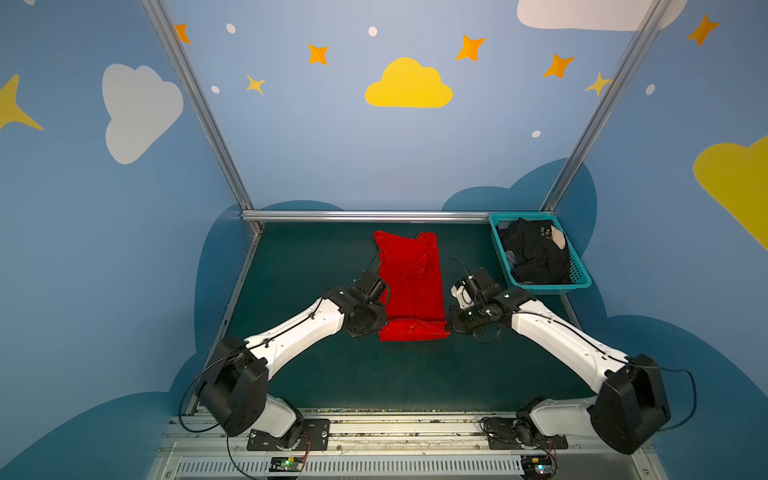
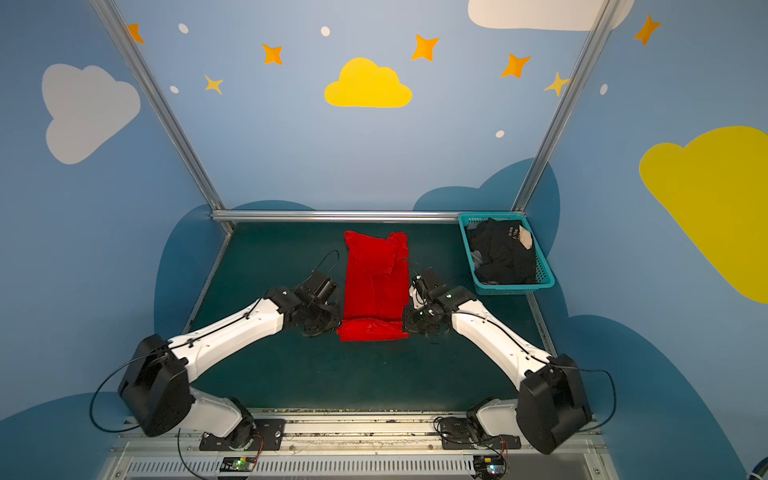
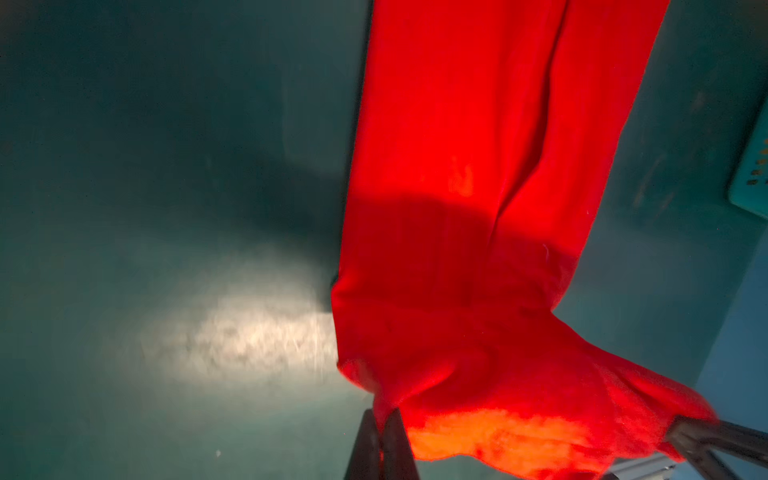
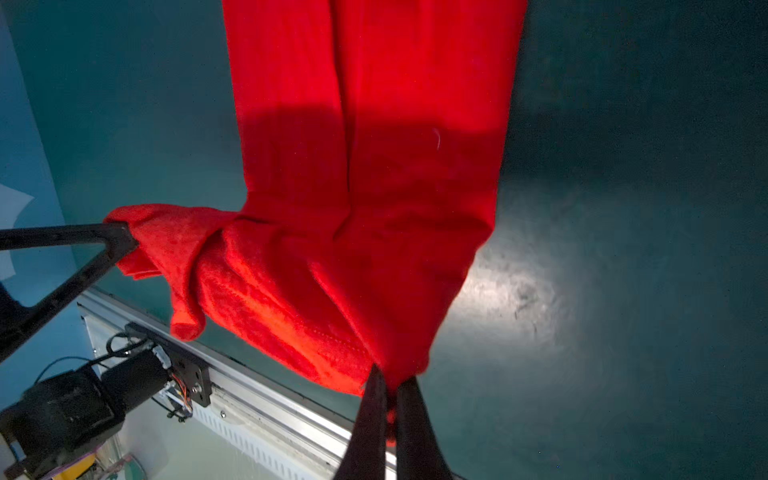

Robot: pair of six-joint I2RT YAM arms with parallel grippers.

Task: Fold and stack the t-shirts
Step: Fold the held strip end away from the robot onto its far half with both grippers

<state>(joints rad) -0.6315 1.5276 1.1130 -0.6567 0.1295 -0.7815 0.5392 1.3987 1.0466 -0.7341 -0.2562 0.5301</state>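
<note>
The red t-shirt (image 1: 409,278) (image 2: 376,282) lies as a long narrow strip down the middle of the green mat, its near end lifted off the surface. My left gripper (image 1: 379,326) (image 2: 340,326) (image 3: 384,419) is shut on the near left corner of that end. The right gripper (image 1: 449,328) (image 2: 405,326) (image 4: 388,386) is shut on the near right corner. Both wrist views show the red cloth (image 3: 457,166) (image 4: 374,124) running from the pinched jaws down to the mat. Black t-shirts (image 1: 536,253) (image 2: 503,253) with pale lettering and a beige patch lie crumpled in the basket.
The teal lattice basket (image 1: 552,286) (image 2: 515,287) stands at the back right corner of the mat (image 1: 311,374). An aluminium rail (image 1: 365,215) bounds the back edge and slanted posts rise from both back corners. The arm bases sit on a metal rail (image 1: 374,432) in front.
</note>
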